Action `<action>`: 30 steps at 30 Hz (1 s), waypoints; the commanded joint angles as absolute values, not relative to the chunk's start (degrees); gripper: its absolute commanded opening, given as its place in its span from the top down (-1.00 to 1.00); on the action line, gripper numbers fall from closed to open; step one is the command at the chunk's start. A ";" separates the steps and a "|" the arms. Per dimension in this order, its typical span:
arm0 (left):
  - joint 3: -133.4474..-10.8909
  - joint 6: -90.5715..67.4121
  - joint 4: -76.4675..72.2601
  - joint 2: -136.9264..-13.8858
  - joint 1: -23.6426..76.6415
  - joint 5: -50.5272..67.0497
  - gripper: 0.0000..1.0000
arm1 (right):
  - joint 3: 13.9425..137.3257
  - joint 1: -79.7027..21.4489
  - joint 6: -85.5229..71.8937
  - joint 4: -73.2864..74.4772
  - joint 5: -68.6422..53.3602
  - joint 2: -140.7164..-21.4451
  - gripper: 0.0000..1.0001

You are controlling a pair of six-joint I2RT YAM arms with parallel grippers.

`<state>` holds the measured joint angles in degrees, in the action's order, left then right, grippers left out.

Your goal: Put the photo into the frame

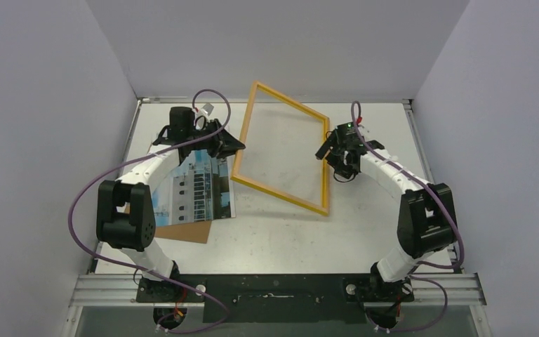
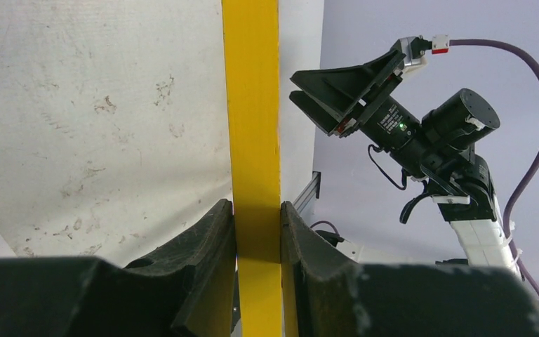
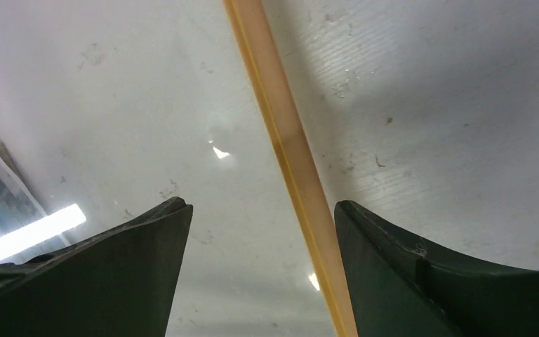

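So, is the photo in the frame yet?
Out: the photo lies flat left of the frame, which the left gripper clamps by one rail.

Tilted frame (image 1: 281,194) bars the table (image 1: 288,239) middle; the near strip lies open; right fingers (image 3: 407,281) seemingly straddle its rail.

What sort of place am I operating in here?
Probably a lab test cell, not a home: plain bare walls box in a scuffed white table, and the left arm and right arm are bolted to a metal rail at its near edge.

High rear camera looking down, both wrist cameras close up, all three sharing the frame (image 1: 278,192)
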<state>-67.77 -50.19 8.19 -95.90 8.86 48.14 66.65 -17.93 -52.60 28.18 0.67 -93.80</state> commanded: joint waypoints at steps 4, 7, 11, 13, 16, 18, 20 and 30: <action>-73.85 -52.84 9.53 -96.50 7.47 50.70 1.00 | 60.80 -13.69 -53.83 23.14 -2.07 -86.17 -0.59; -74.69 -54.73 9.30 -97.44 6.67 51.40 1.00 | 55.77 -10.80 -56.93 17.21 -7.84 -86.05 -0.65; -75.81 -56.09 9.76 -98.46 6.13 51.92 1.00 | 49.44 -8.53 -60.36 8.62 -12.82 -85.47 -0.76; -75.86 -56.97 9.97 -98.99 5.86 52.20 1.00 | 46.95 -7.87 -61.85 4.08 -14.86 -85.46 -0.79; -75.77 -57.60 9.89 -99.37 5.58 52.25 1.00 | 42.99 -7.15 -66.45 -6.09 -19.30 -87.03 -0.81; -75.72 -58.25 10.00 -99.82 5.37 52.55 1.00 | 40.70 -7.14 -70.76 -14.33 -22.22 -88.68 -0.82; -75.20 -59.76 9.38 -100.28 5.03 53.02 1.00 | 38.21 -7.15 -75.95 -23.47 -24.58 -90.78 -0.83; -74.43 -62.29 6.77 -101.49 4.48 53.61 1.00 | 28.56 -7.23 -103.08 -77.47 -23.19 -107.19 -0.52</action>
